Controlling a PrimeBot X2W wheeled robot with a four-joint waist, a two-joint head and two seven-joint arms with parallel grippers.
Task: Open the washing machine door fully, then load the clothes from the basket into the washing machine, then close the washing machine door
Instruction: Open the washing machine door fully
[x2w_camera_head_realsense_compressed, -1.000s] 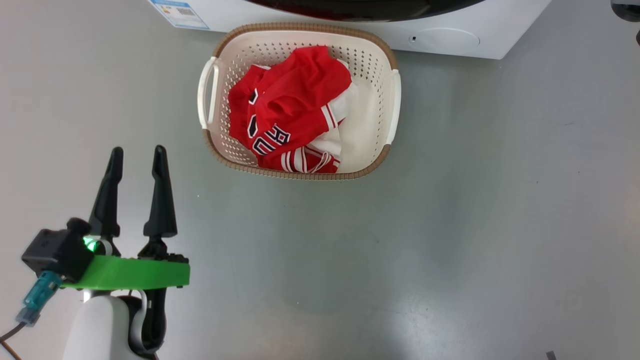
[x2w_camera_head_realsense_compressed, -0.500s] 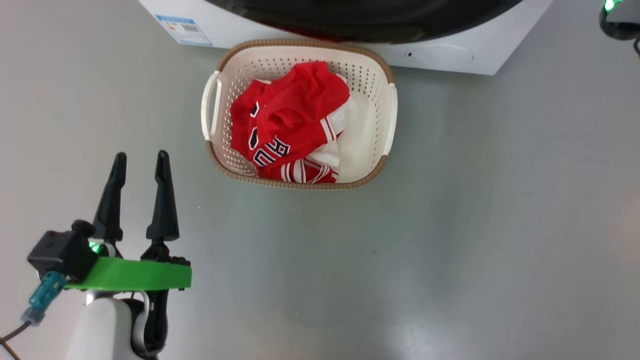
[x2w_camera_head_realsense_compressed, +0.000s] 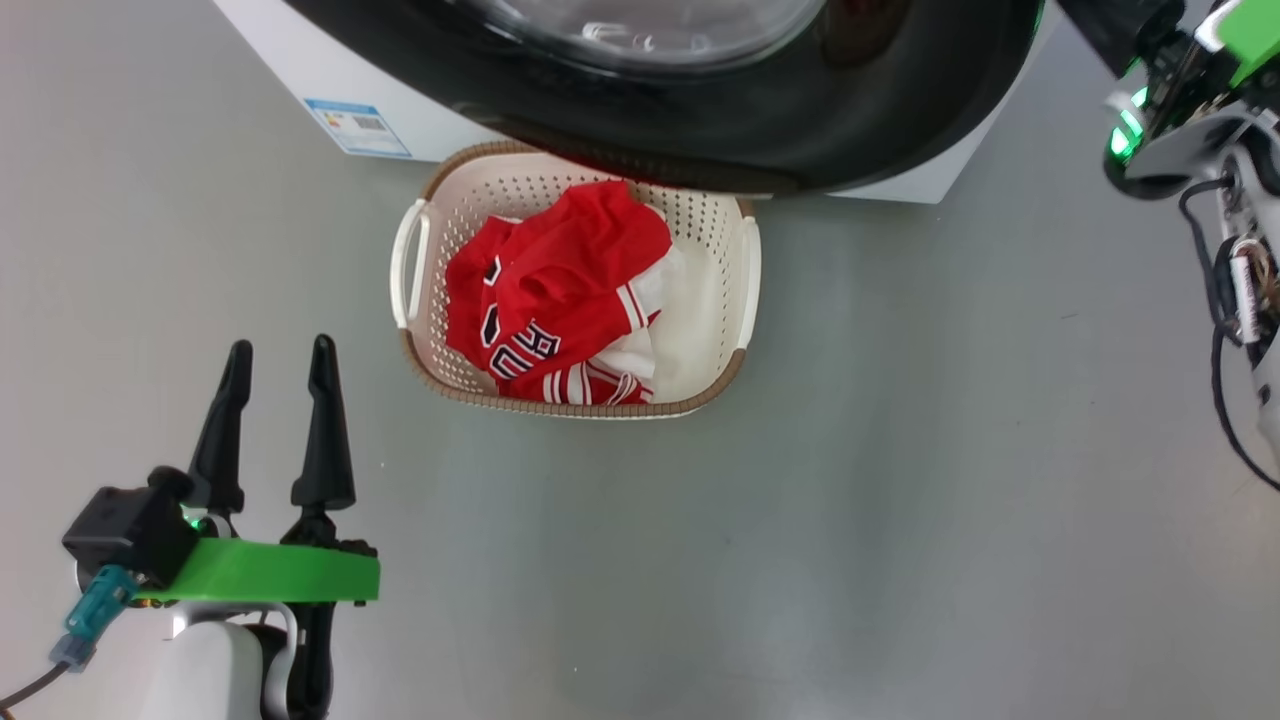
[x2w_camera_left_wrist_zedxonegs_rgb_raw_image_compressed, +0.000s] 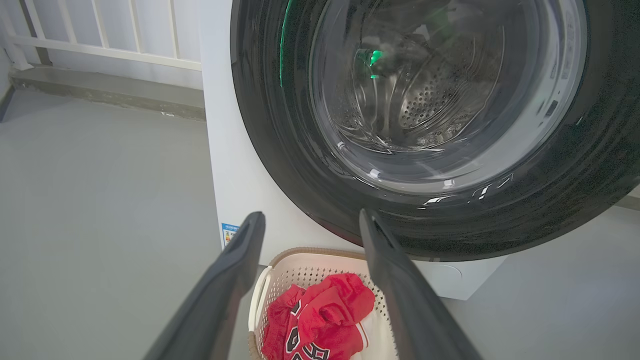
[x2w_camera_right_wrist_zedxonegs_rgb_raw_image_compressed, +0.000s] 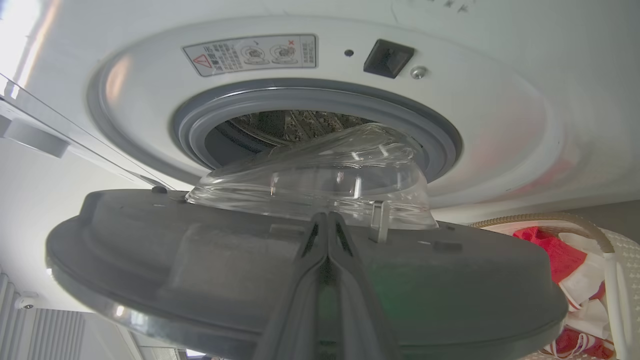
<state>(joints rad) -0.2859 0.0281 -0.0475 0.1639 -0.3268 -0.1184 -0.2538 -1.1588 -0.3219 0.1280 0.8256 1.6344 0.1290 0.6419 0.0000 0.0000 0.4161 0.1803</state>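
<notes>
The large round glossy black washing machine door (x2w_camera_head_realsense_compressed: 900, 120) with its clear bulging glass bowl stands part open. In the right wrist view its grey inner face (x2w_camera_right_wrist_zedxonegs_rgb_raw_image_compressed: 200, 250) spans the frame edge-on, with the grey seal (x2w_camera_right_wrist_zedxonegs_rgb_raw_image_compressed: 310, 97) and perforated steel drum (x2w_camera_right_wrist_zedxonegs_rgb_raw_image_compressed: 280, 122) of the big white boxy washing machine (x2w_camera_right_wrist_zedxonegs_rgb_raw_image_compressed: 500, 125) beyond it. The right gripper (x2w_camera_right_wrist_zedxonegs_rgb_raw_image_compressed: 327, 220) has its two dark fingers pressed together with nothing between them. Its tips point straight at that inner face, just by the base of the bowl (whether they touch it I cannot tell). This arm is plainly the nearer one, and the full opening looks to be its job: pushing the inner face further from the drum mouth. The left gripper (x2w_camera_head_realsense_compressed: 280, 345) hangs with its fingers spread and empty, well apart from the door, well above the floor. The small cream-white perforated plastic basket (x2w_camera_head_realsense_compressed: 560, 408) lies ahead and to its right, tucked beneath the door's lower edge. The bright red jersey and white cloth, the clothes (x2w_camera_head_realsense_compressed: 560, 280), still lie inside it, so loading is not yet begun.
</notes>
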